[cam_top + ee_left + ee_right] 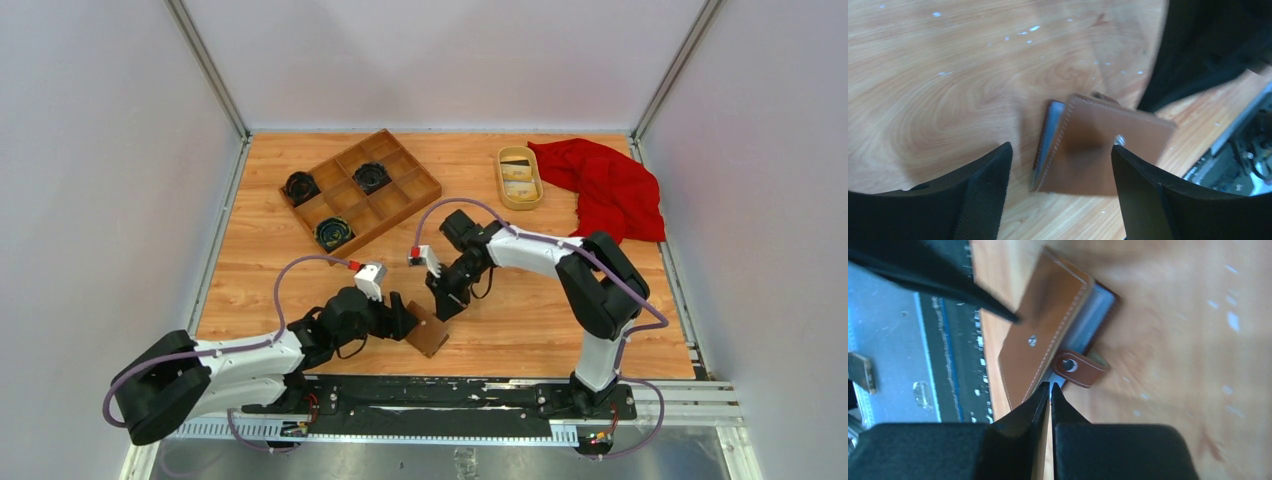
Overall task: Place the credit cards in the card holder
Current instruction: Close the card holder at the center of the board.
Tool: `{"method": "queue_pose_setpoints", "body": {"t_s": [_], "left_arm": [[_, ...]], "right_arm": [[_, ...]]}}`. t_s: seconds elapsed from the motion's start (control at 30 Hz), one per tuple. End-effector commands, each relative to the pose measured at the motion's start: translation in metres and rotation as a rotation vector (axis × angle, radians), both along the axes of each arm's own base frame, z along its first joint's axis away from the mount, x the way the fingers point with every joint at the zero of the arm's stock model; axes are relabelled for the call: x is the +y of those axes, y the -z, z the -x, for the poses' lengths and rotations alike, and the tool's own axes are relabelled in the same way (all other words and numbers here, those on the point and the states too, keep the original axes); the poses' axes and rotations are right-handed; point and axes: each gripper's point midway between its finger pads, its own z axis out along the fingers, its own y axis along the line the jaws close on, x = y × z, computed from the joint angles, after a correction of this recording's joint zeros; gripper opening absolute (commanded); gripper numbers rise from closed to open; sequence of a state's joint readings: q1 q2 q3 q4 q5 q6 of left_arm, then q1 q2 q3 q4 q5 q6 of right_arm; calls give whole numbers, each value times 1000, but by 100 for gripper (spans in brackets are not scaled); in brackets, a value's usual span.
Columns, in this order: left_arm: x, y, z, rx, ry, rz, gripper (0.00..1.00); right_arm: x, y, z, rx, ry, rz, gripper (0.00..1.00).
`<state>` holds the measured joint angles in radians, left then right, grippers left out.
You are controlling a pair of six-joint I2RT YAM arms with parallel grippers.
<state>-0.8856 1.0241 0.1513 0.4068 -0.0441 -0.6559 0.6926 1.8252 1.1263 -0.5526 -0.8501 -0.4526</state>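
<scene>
The card holder point(428, 332) is a brown folded wallet lying near the table's front edge. In the left wrist view the card holder point(1103, 150) shows a grey-blue inner edge point(1050, 135) on its left side. My left gripper point(1060, 185) stands open just short of it, and no finger touches it. My right gripper point(1050, 387) is shut, with only a thin slit and nothing seen between the tips. Its tips sit at the card holder's point(1043, 325) edge, beside the snap strap point(1078, 367). No credit cards show on their own; any inside are hidden.
A wooden compartment tray point(400, 195) with three dark round items stands at the back. An oval yellow dish point(503, 185) with pale flat things and a red cloth point(610, 190) lie back right. The metal rail point(450, 395) runs right in front of the wallet.
</scene>
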Motion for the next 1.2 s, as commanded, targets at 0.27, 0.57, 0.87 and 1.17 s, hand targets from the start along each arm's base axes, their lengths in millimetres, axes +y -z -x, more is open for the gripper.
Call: {"method": "queue_pose_setpoints", "body": {"t_s": [0.27, 0.57, 0.87, 1.17], "left_arm": [[41, 14, -17, 9, -140, -139, 64], [31, -2, -14, -26, -14, -94, 65], [25, -19, -1, -34, 24, 22, 67], [27, -22, 7, -20, 10, 91, 67]], "right_arm": [[21, -29, 34, -26, -116, -65, 18], [2, -10, 16, -229, -197, -19, 45], [11, -15, 23, -770, -564, -317, 67], [30, 10, 33, -698, -566, -232, 64]]}}
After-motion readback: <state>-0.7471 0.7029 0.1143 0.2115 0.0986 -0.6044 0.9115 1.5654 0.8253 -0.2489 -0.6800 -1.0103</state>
